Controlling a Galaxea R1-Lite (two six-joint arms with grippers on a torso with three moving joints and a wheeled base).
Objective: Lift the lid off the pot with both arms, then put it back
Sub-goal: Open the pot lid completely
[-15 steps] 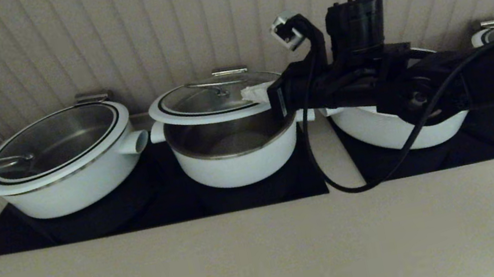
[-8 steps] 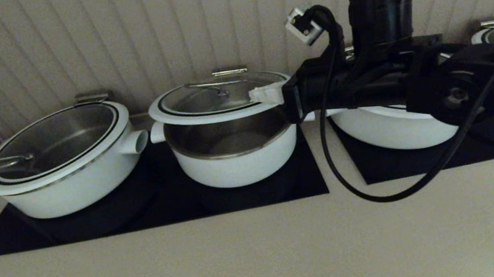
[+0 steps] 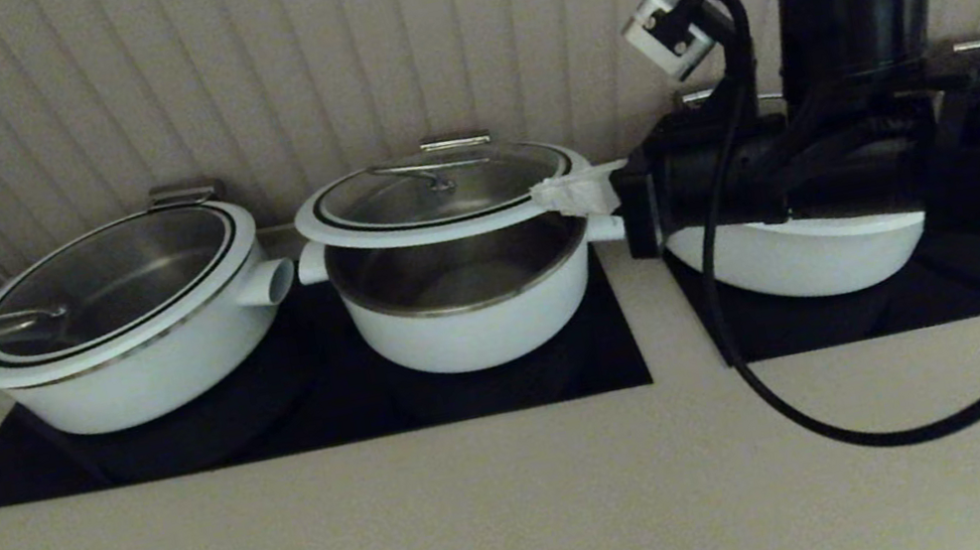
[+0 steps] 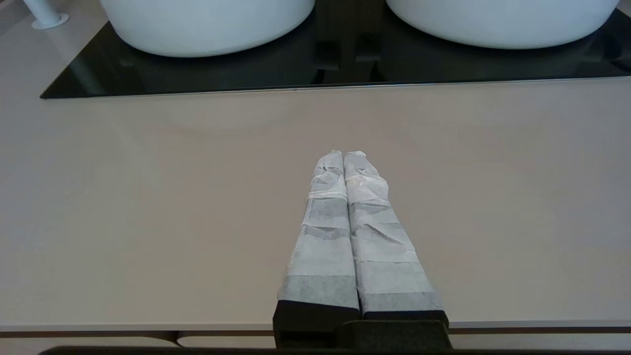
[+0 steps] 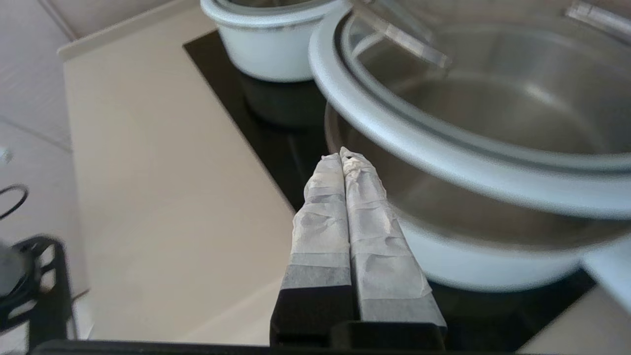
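The lid (image 3: 435, 189) stands tilted over the middle pot (image 3: 474, 328), its front edge raised so a gap shows the steel inside. My right gripper (image 3: 558, 192) is shut and empty, its white-padded tips beside the lid's right rim, above the pot's right stub handle. In the right wrist view the shut right gripper (image 5: 343, 157) points along the pot's side (image 5: 473, 266), just under the lid's white rim (image 5: 443, 153). My left gripper (image 4: 343, 154) is shut and empty, low over the counter in front of the black cooktop; it does not show in the head view.
A wider white pot with a glass lid (image 3: 153, 365) stands to the left, another (image 3: 800, 261) to the right behind my right arm. Both sit on black cooktops (image 3: 274, 424). A black cable (image 3: 881, 433) loops over the counter. A panelled wall is close behind.
My right arm has drawn back to the right, its shut tips sliding from over the lid's right side to its right edge. The lid and pot have not moved.
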